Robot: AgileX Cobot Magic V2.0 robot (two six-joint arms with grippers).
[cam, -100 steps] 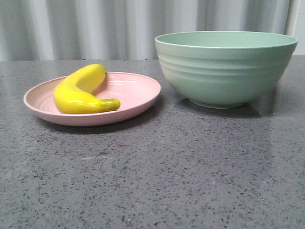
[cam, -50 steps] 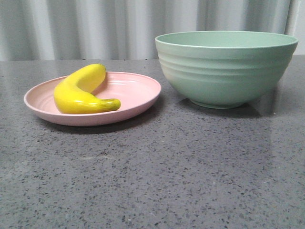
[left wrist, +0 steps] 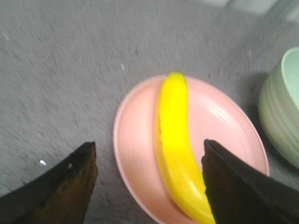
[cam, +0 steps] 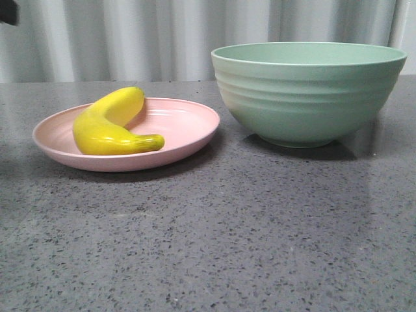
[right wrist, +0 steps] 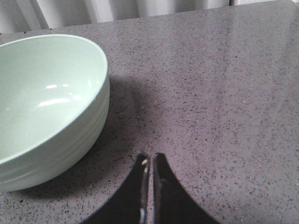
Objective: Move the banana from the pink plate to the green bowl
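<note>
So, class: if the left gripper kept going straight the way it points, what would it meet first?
Probably the banana lying on the pink plate; the open left gripper straddles it, though depth is unclear.

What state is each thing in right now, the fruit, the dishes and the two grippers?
banana: lying on the plate, not held
pink plate: flat on the table, holding the banana
green bowl: upright; the visible part of its inside is empty
left gripper: open, above the banana
right gripper: shut, holding nothing, beside the bowl

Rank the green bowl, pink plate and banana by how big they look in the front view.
1. green bowl, largest: as wide as the plate, far taller.
2. pink plate, similar width but shallow.
3. banana, smallest, lying on the plate.
</note>
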